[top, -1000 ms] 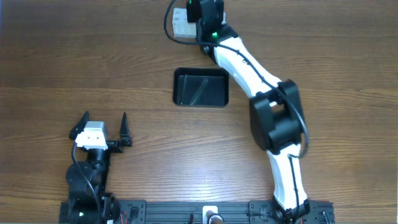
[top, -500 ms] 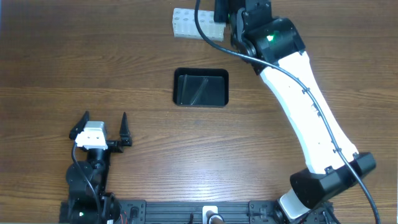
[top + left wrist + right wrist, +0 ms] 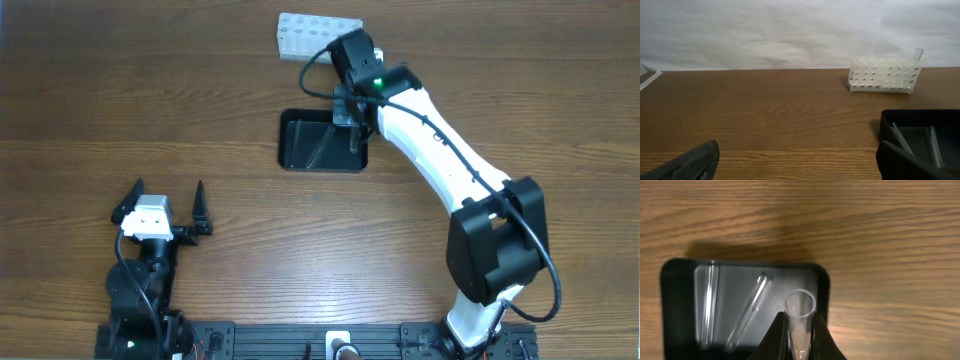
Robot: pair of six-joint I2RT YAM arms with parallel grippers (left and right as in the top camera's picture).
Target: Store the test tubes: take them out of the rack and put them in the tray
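My right gripper (image 3: 357, 122) hangs over the right part of the black tray (image 3: 290, 160). It is shut on a clear test tube (image 3: 800, 317), whose open mouth points up in the right wrist view. Two tubes lie in the tray (image 3: 675, 310): one (image 3: 709, 302) near a side wall, one (image 3: 748, 311) slanted in the middle. The white rack (image 3: 312, 35) stands beyond the tray, and one tube (image 3: 917, 53) sticks up at the end of the rack (image 3: 882, 76). My left gripper (image 3: 168, 205) rests open near its base, far from the tray.
Bare wooden tabletop surrounds the tray and rack. A pale wall stands behind the table in the left wrist view. The right arm's white links arch from the bottom right up to the tray.
The right gripper left the rack, swung right, then came down over the tray with a tube in it. The left arm has not moved.
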